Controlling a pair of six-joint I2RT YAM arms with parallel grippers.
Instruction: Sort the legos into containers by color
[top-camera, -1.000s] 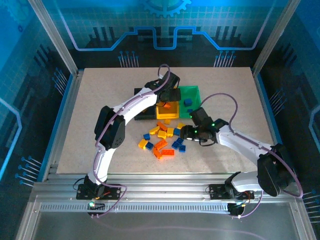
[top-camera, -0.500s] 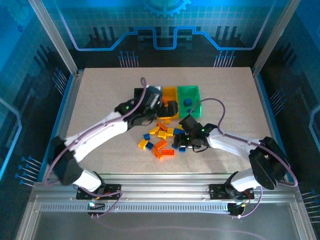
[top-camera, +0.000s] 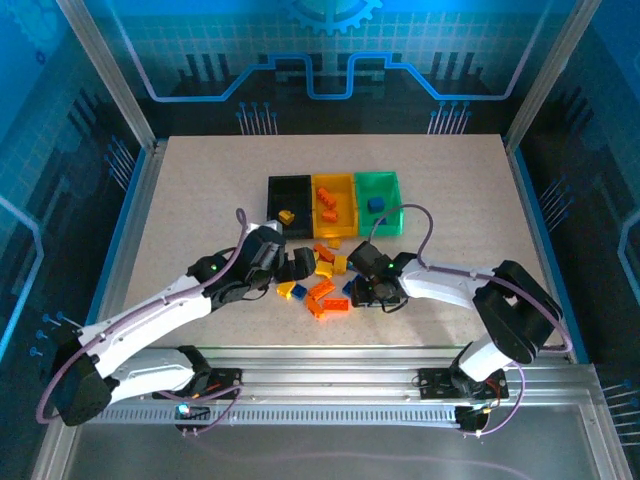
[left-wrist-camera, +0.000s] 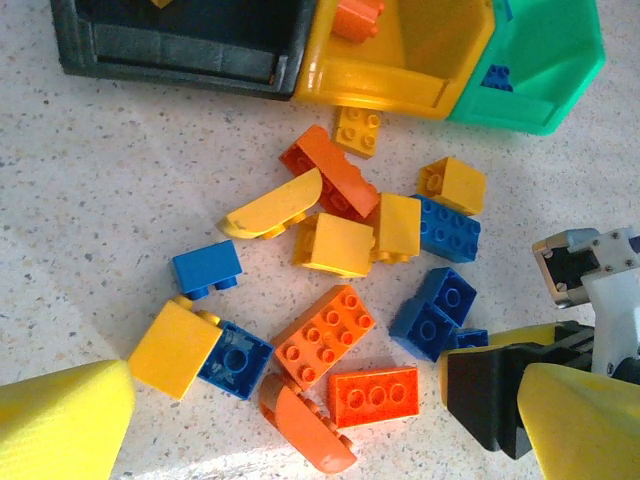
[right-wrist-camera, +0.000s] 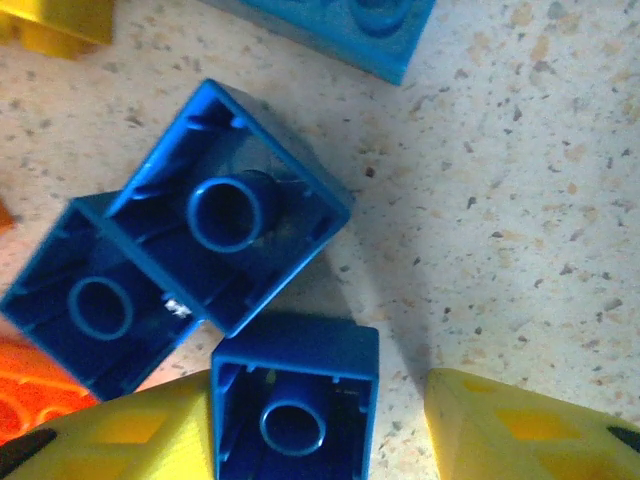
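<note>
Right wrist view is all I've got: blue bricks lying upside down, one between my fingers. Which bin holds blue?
Observer: The green bin, at the right end of the row, holds a blue brick.
Operator: And the other two bins?
Observer: The yellow bin holds orange bricks; the black bin has one yellow brick.
Operator: Where's the left arm?
Observer: The left gripper is over the left side of the pile, its fingers wide apart, holding nothing.

Overhead; only right wrist close above legos (left-wrist-camera: 335, 245)
</note>
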